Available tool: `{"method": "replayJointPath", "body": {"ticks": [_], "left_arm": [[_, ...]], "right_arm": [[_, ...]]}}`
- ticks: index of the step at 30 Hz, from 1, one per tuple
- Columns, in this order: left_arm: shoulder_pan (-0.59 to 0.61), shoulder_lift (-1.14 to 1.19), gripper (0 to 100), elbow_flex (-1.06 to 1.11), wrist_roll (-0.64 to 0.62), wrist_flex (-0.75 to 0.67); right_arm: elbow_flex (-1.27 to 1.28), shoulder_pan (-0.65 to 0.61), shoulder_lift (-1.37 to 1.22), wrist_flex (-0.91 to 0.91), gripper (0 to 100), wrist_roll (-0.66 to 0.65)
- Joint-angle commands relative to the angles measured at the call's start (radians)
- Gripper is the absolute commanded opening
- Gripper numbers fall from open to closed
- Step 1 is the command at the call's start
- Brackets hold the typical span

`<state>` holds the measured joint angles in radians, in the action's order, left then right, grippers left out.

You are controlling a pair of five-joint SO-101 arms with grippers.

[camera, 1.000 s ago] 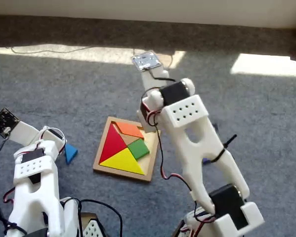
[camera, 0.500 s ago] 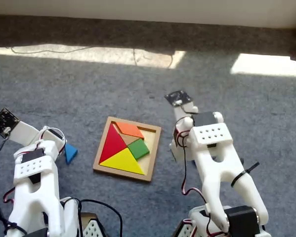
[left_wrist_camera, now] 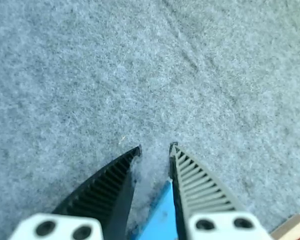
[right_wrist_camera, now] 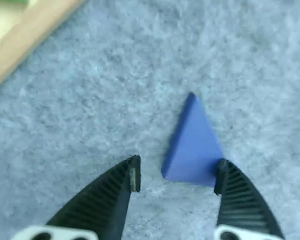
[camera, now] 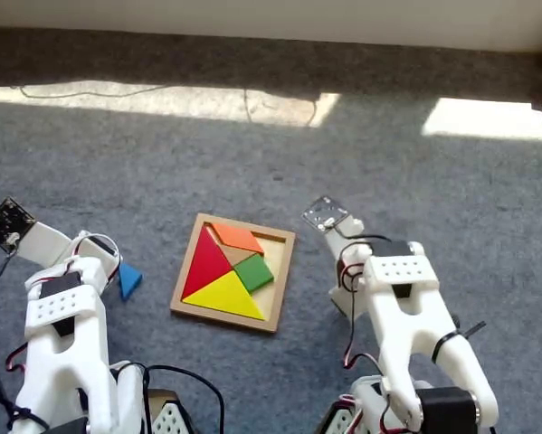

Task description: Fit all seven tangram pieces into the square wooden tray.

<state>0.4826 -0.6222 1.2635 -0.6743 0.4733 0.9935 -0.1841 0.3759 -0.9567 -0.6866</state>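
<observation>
The left arm (camera: 62,316) stands at the near left of the grey, carpet-like desk (camera: 162,154). Its jaws are released, parted by a narrow gap. A light blue triangle (left_wrist_camera: 160,215) lies flat on the desk in that gap, close to the jaws' root and against the pale jaw.

The square wooden tray (camera: 287,271) sits between the two sets of jaws, apart from both and nearer the right ones. It holds a red triangle (camera: 203,264), a yellow triangle (camera: 225,294), an orange piece (camera: 236,237) and a green square (camera: 252,271).

The right arm (camera: 397,298) has its jaws spread wide and low over the desk. A dark blue triangle (right_wrist_camera: 194,145) lies between them, one corner at one jaw's tip and the other jaw just clear of it. The tray's corner lies beyond the tips.
</observation>
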Motion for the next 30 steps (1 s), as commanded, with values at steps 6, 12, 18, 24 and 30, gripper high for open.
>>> {"method": "replayJointPath", "body": {"ticks": [6,12,18,24,30], "left_arm": [[0.007,-0.025,11,-0.005,0.009,-0.018],[0.007,-0.025,11,-0.005,0.009,-0.018],[0.007,-0.025,11,-0.005,0.009,-0.018],[0.007,-0.025,11,-0.005,0.009,-0.018],[0.007,-0.024,11,-0.005,0.009,-0.018]], "right_arm": [[0.039,0.007,0.001,0.045,17.3,-0.046],[0.067,0.005,-0.001,0.045,17.7,-0.046],[0.07,0.005,-0.007,0.045,17.9,-0.046],[0.056,0.007,-0.205,0.048,22.5,-0.044],[-0.085,0.022,-0.334,0.071,9.2,-0.041]]}}
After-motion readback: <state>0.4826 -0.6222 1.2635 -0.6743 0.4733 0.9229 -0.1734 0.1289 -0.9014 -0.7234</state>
